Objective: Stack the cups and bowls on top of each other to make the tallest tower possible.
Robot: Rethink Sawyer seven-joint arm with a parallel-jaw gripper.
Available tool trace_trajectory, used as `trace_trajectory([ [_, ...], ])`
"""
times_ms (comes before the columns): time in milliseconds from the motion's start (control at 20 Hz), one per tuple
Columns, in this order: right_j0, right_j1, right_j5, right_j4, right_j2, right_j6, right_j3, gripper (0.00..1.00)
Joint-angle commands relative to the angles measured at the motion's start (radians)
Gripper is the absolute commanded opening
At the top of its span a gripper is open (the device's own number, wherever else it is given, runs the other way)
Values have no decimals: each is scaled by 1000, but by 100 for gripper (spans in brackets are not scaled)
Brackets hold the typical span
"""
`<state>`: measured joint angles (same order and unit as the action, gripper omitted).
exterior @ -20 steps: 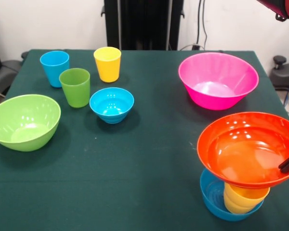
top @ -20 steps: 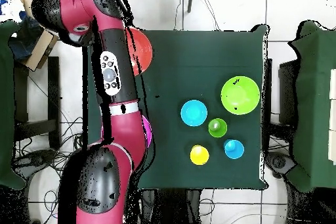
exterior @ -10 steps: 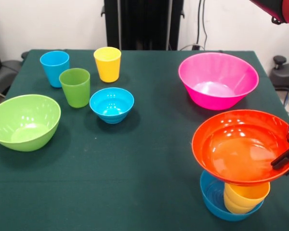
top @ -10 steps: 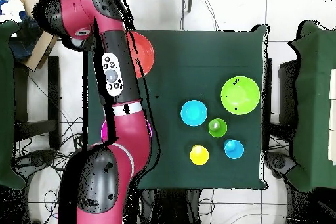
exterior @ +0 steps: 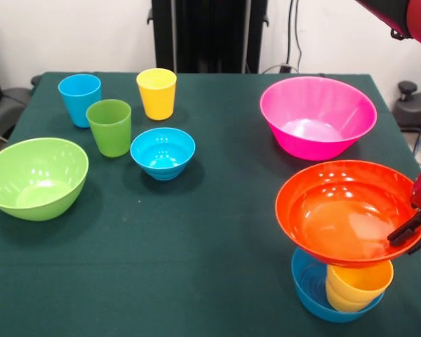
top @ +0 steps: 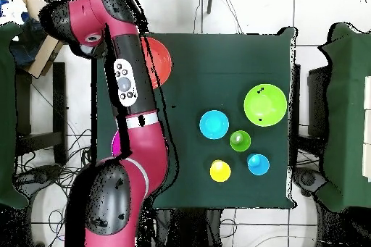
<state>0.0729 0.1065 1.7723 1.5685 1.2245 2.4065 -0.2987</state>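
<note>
The gripper (exterior: 412, 233) is clamped on the right rim of the orange bowl (exterior: 347, 210), holding it in the air, slightly tilted, above a blue bowl (exterior: 310, 284) that has two nested yellow-orange cups standing in it. The orange bowl hangs just in front of the pink bowl (exterior: 317, 116), apart from it.

Judging by the task, the wide orange bowl belongs at the tower's base, so it likely needs a clear spot on the table (exterior: 210, 253) or a seat on the pink bowl. To do this well, the bowl should be levelled before lowering, since a one-sided rim pinch lets it swing, and the jaws should part only once it sits flat.

Setting it straight down would trap the blue bowl and cups beneath, which sit directly under it. Farther from the pink bowl, across the cloth, stand a second blue bowl (exterior: 163, 152), green cup (exterior: 110, 126), yellow cup (exterior: 156, 93), light blue cup (exterior: 79, 99) and lime bowl (exterior: 34, 177), all well apart from the carried bowl.
</note>
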Motion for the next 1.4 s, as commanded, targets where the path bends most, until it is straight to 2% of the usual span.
trace_trajectory([
  [50,-12,-59,-79,89,-18,-30,28,0],
  [350,-5,-58,-95,98,3,-48,38,0],
  [450,2,-49,-88,74,-8,-50,24,0],
  [550,14,-34,-84,16,-45,-40,-16,0],
  [650,34,-6,-95,-60,-110,-7,-93,0],
  [800,98,50,-154,-208,-214,62,-275,0],
  [900,130,85,-200,-271,-264,86,-368,0],
  [1200,196,176,-288,-395,-365,104,-564,0],
  [1400,216,210,-350,-451,-413,116,-643,0],
])
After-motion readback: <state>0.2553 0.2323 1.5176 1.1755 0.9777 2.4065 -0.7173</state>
